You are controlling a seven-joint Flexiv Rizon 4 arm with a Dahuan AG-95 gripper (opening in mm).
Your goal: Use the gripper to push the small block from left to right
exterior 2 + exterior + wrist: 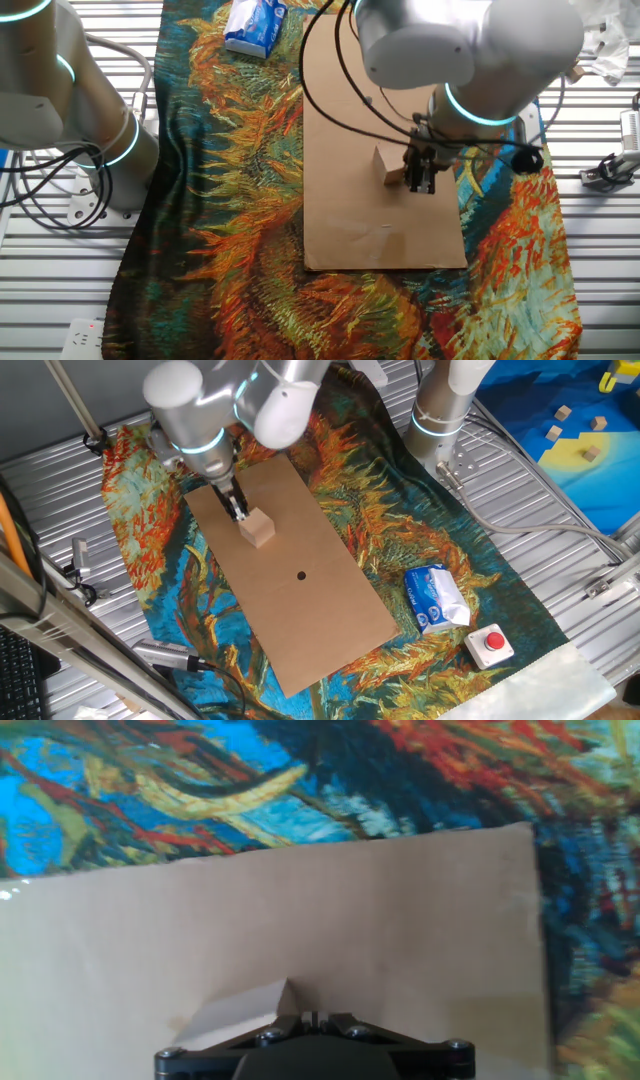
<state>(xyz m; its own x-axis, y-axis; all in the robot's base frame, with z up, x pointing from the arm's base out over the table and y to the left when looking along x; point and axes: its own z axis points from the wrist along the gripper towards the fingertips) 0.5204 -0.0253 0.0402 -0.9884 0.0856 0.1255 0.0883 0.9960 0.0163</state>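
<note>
Fingers (pixel 239 511) together, I read them touching the block (pixel 261 528); block sits just beyond the tips, toward the board's (pixel 300 610) far end.

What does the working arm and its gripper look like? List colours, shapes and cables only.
The arm has rounded silver-and-white joint housings with a glowing blue-cyan ring at the wrist. Black cables loop beside it. The gripper is narrow and black; the hand view shows its dark body with silver screws.
</note>
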